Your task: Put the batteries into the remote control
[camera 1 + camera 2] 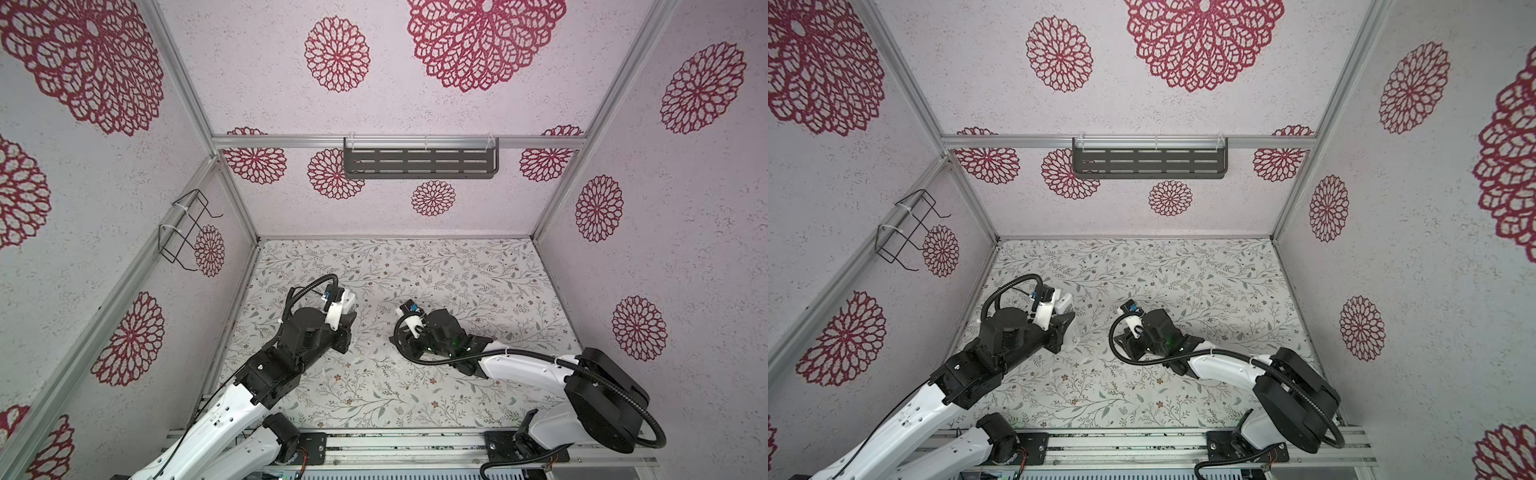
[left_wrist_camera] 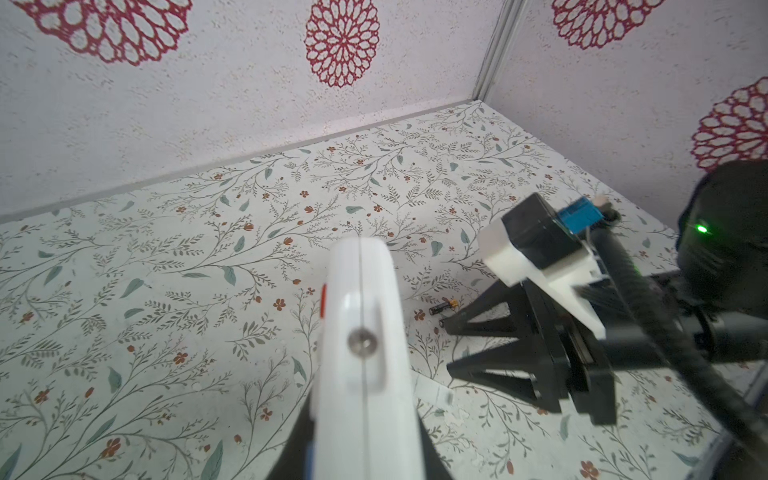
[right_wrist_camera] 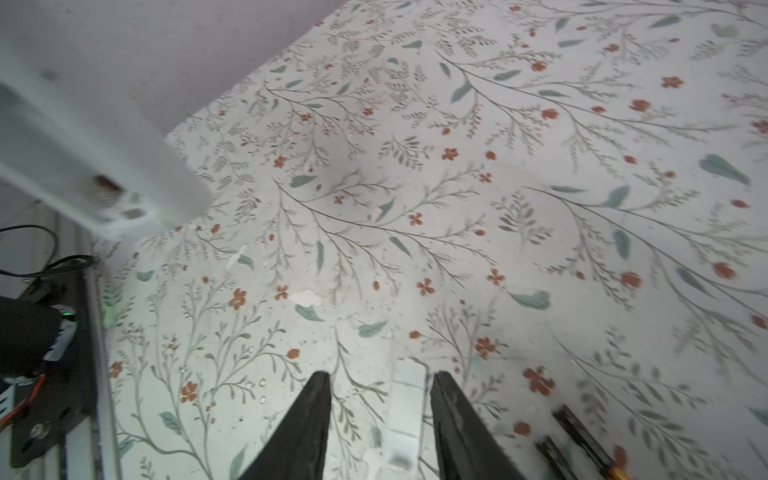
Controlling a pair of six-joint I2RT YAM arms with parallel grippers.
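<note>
The white remote control (image 2: 361, 316) stands up out of my left gripper (image 2: 365, 449), whose jaws are shut on its lower part. A metal contact shows in its recessed end. In both top views that gripper (image 1: 349, 322) hovers left of centre with the remote's white end (image 1: 1065, 302) poking out. Two small dark batteries (image 3: 582, 432) lie side by side on the floral table, one also visible from the left wrist (image 2: 442, 308). My right gripper (image 3: 381, 376) is low over the table beside them, open, with nothing held. The batteries sit just outside one of its fingers (image 3: 453, 424).
A flat white plastic strip (image 3: 405, 407) lies on the table between the right gripper's fingers, near one of them. A dark slotted shelf (image 1: 419, 162) hangs on the back wall. A wire rack (image 1: 183, 228) hangs on the left wall. Metal rails (image 1: 415, 446) edge the front.
</note>
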